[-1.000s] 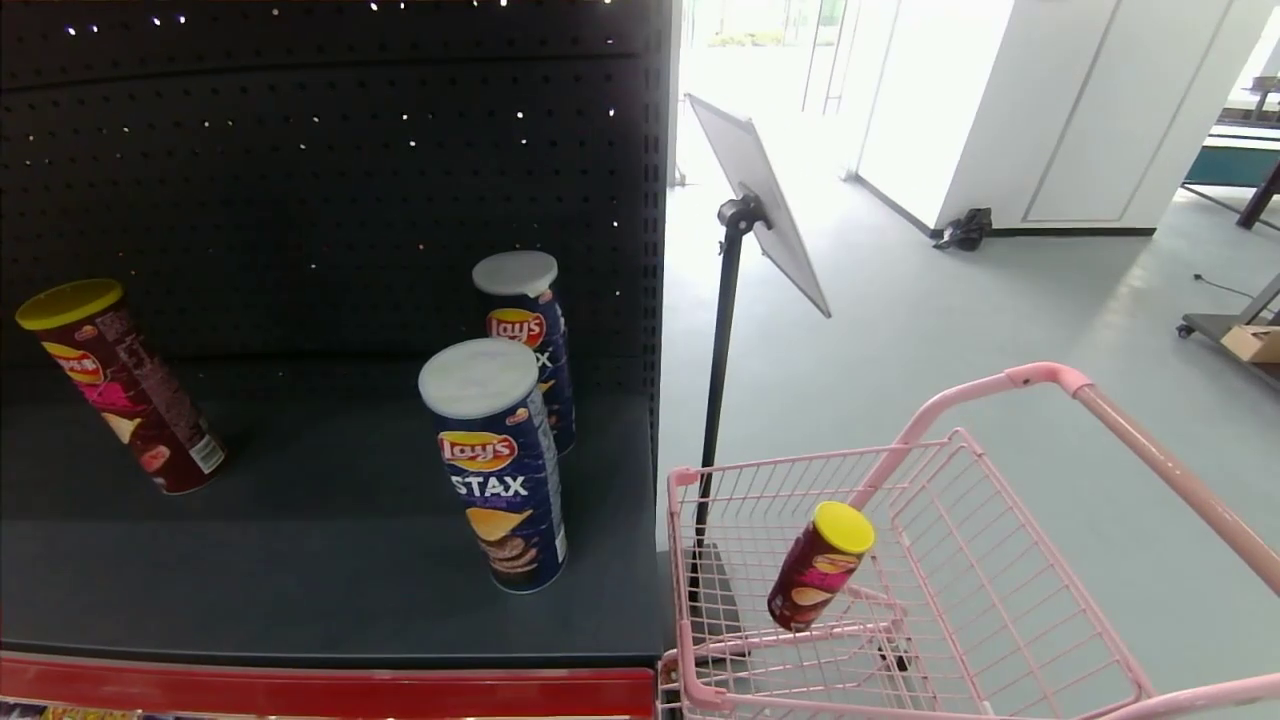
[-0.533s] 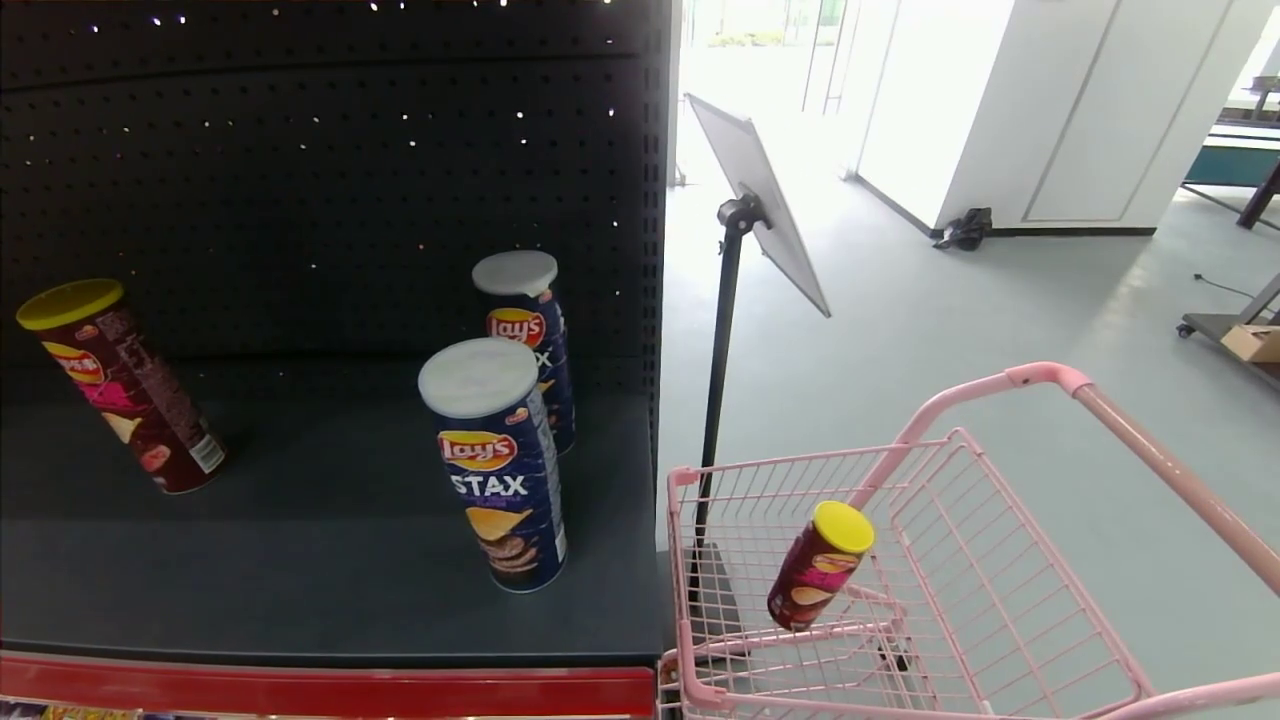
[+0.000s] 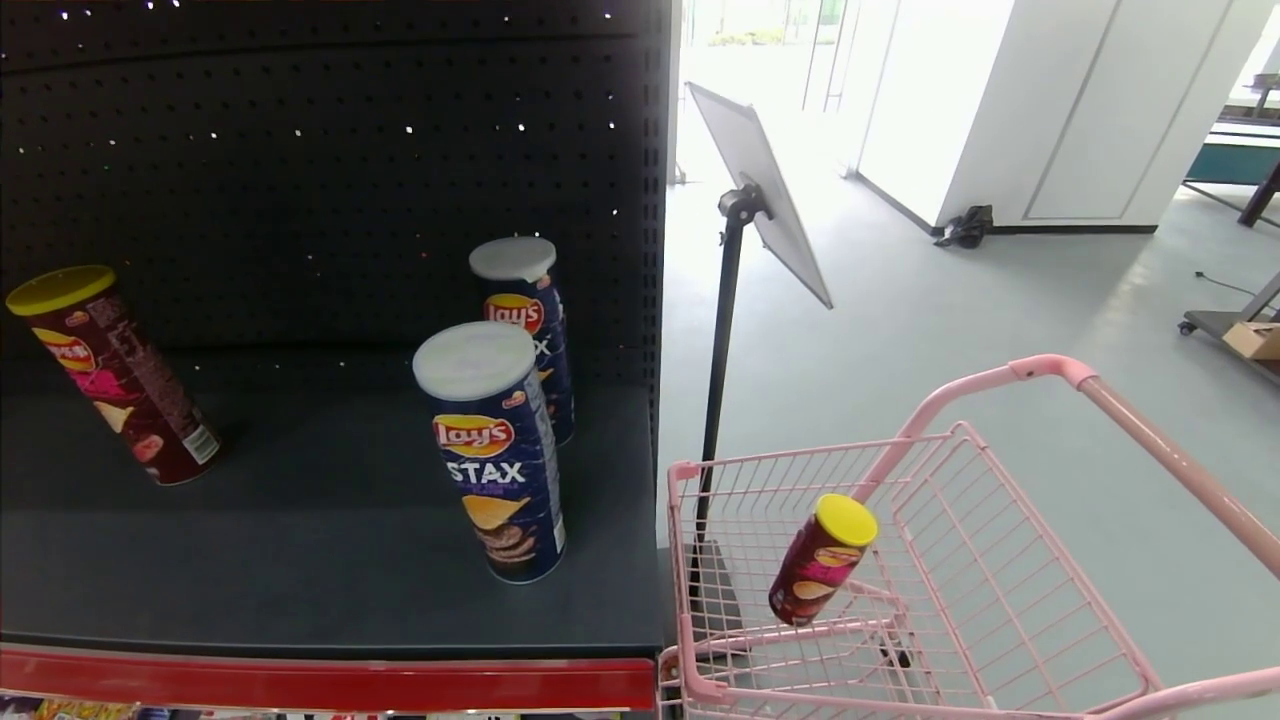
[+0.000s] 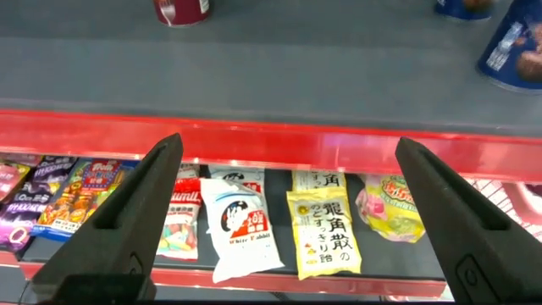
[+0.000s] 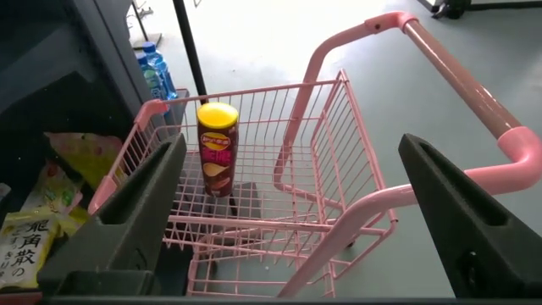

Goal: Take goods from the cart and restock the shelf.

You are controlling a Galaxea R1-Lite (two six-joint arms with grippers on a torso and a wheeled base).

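A maroon chip can with a yellow lid [image 3: 822,560] stands tilted in the pink wire cart [image 3: 690,470], to the right of the shelf. The right wrist view has the same can [image 5: 218,148] inside the cart [image 5: 339,51], and my right gripper [image 5: 292,140] is open above and short of it. On the dark shelf deck [image 3: 300,520] stand two blue chip cans [image 3: 495,450] [image 3: 525,320] and a maroon one [image 3: 110,375] at the far left. My left gripper [image 4: 290,142] is open in front of the shelf's red edge strip [image 4: 279,127], holding nothing.
A tilted sign board on a black pole [image 3: 735,250] stands between shelf and cart. Snack bags [image 4: 241,229] fill the lower shelf under the red strip. A water bottle [image 5: 154,72] sits on the floor past the cart. Bare deck lies between the cans.
The whole head picture has shifted slightly, so the camera moved. The cans and the cart kept their places.
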